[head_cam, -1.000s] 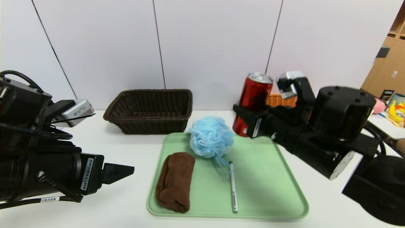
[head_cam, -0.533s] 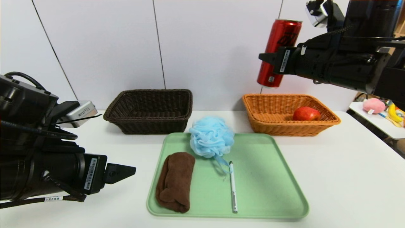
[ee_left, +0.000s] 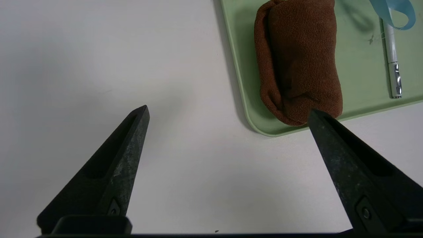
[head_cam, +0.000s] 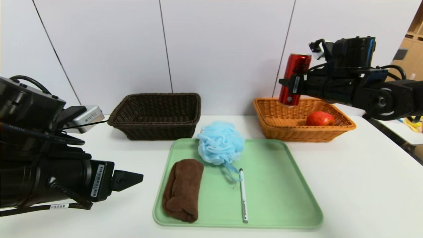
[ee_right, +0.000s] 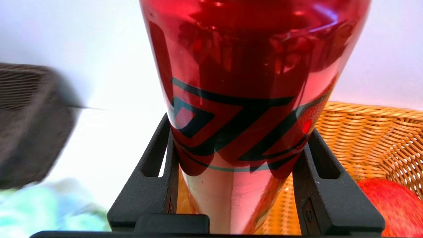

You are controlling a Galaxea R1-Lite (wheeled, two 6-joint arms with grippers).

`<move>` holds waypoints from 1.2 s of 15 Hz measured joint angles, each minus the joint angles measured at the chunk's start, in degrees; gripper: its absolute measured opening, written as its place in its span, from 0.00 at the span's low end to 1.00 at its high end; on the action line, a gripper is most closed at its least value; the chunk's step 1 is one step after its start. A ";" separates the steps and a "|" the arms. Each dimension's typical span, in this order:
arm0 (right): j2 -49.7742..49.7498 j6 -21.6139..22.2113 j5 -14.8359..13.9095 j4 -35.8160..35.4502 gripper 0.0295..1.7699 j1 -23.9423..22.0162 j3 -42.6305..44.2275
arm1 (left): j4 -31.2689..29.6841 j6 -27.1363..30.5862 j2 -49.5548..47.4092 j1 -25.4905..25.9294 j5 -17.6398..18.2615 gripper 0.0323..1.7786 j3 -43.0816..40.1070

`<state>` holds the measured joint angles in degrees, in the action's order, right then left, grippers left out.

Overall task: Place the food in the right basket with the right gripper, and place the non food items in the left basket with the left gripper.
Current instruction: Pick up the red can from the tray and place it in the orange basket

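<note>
My right gripper (head_cam: pixel 287 84) is shut on the tall red drink can (head_cam: pixel 295 79), holding it upright just above the left end of the orange-tan right basket (head_cam: pixel 274 130). Both fingers (ee_right: pixel 155 172) press the can (ee_right: pixel 244 99). A red-yellow apple (head_cam: pixel 320 118) lies in that basket (ee_right: pixel 373 138). The rolled brown towel (head_cam: pixel 183 189), light-blue bath sponge (head_cam: pixel 220 142) and white-silver pen (head_cam: pixel 243 195) lie on the green tray (head_cam: pixel 284 198). The dark brown left basket (head_cam: pixel 157 115) stands behind the tray. My left gripper (ee_left: pixel 228 112) hangs open over bare table, left of the towel (ee_left: pixel 299 62).
The white table (head_cam: pixel 363 185) meets a white panelled wall behind both baskets. A side table with colourful toys (head_cam: pixel 413 120) stands at the far right.
The right arm carried the can up from above the tray, swung it high and right, then lowered it over the orange-tan basket. The left arm barely shifted.
</note>
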<state>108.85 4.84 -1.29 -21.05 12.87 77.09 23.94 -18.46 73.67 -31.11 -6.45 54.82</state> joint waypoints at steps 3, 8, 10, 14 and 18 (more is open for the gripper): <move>3.77 -0.22 -0.13 -7.33 0.51 -0.87 -2.05 | -2.32 0.21 0.41 0.05 0.09 0.95 -0.11; 9.31 -0.40 -0.60 -13.62 0.51 -1.72 -3.43 | -2.89 0.29 1.00 0.07 0.11 0.95 -0.15; 10.93 -0.77 -0.68 -15.63 0.51 -2.16 -3.47 | -2.89 0.30 1.05 0.07 0.12 0.95 -0.15; 13.25 -1.23 -0.85 -16.98 0.51 -2.60 -3.41 | -2.89 0.30 1.05 0.07 0.09 0.95 -0.13; 14.63 -1.93 -1.49 -19.27 0.62 -2.66 -3.15 | -2.89 0.30 0.94 0.07 0.11 0.95 -0.22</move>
<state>123.48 2.91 -2.78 -40.33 10.22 73.95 21.05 -18.15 74.61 -31.04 -6.34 54.60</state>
